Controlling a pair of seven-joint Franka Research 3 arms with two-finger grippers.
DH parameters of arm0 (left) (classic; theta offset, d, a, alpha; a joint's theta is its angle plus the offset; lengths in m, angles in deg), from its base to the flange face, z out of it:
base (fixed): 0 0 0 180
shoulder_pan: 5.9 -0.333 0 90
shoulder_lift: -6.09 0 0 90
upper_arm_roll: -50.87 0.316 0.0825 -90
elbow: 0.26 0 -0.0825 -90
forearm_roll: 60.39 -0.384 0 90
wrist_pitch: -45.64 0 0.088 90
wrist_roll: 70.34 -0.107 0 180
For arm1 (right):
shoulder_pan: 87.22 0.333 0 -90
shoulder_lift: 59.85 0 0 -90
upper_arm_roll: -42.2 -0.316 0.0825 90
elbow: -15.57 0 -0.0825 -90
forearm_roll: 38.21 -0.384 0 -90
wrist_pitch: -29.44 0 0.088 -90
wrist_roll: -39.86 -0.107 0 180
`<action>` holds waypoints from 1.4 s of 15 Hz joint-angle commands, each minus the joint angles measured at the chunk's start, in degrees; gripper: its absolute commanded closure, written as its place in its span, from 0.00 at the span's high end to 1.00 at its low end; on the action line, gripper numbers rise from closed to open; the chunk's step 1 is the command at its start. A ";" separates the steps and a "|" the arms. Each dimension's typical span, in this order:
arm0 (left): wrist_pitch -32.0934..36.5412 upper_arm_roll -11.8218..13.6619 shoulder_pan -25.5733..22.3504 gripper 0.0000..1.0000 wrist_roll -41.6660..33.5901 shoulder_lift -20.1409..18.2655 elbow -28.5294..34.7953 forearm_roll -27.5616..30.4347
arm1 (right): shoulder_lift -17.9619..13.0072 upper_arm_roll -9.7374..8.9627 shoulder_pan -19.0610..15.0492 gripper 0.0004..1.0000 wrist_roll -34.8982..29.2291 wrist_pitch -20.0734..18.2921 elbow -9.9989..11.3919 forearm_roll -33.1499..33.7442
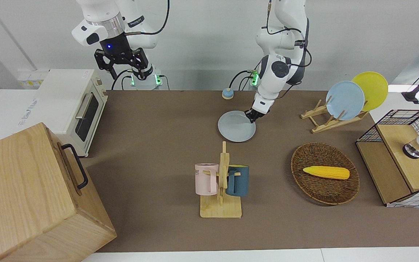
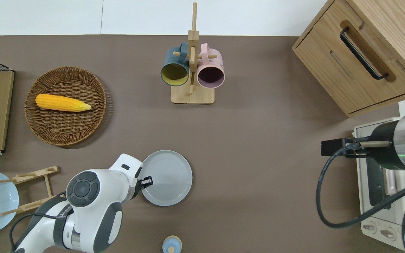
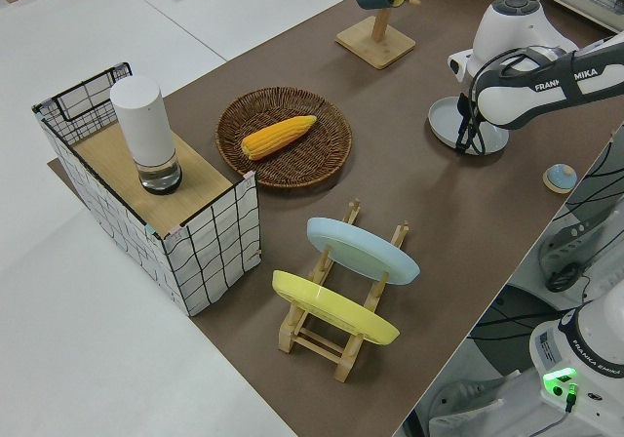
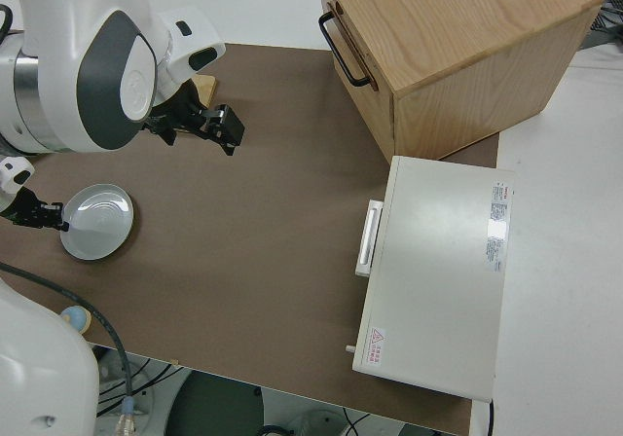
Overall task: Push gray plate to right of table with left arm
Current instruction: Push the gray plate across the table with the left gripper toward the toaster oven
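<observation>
The gray plate (image 1: 236,126) (image 2: 167,177) is tilted just over the brown table (image 1: 151,145), midway along it and close to the robots. My left gripper (image 1: 252,115) (image 2: 148,181) is low and shut. Its tips hold the plate's rim on the side toward the left arm's end of the table. The left side view shows the same contact, gripper (image 3: 466,137) against plate (image 3: 468,125). The right arm is parked, with its gripper (image 1: 121,62) (image 4: 195,125) open and nothing in it.
A mug rack (image 1: 221,182) with a pink and a blue mug stands farther from the robots than the plate. A wicker basket (image 1: 325,173) holds corn. A plate rack (image 1: 346,100), a toaster oven (image 1: 71,105), a wooden cabinet (image 1: 31,196) and a small blue knob (image 1: 227,93) are also on the table.
</observation>
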 commanded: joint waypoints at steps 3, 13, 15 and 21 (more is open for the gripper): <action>-3.78 0.42 5.53 0.00 7.89 2.28 -1.24 0.84 | -0.88 -0.33 -0.96 1.00 -0.12 0.10 1.00 -1.09; -8.96 -2.38 9.94 0.00 16.43 7.81 -4.76 1.55 | -0.88 -0.41 -0.87 1.00 -0.12 0.19 1.00 -1.01; -10.11 -3.87 10.02 0.00 18.01 8.43 -4.94 1.55 | -0.88 -0.41 -0.96 1.00 -0.12 0.10 1.00 -1.01; -12.49 -8.10 10.02 0.00 23.81 11.24 -7.74 1.55 | -0.88 -0.41 -0.87 1.00 -0.12 0.10 1.00 -1.01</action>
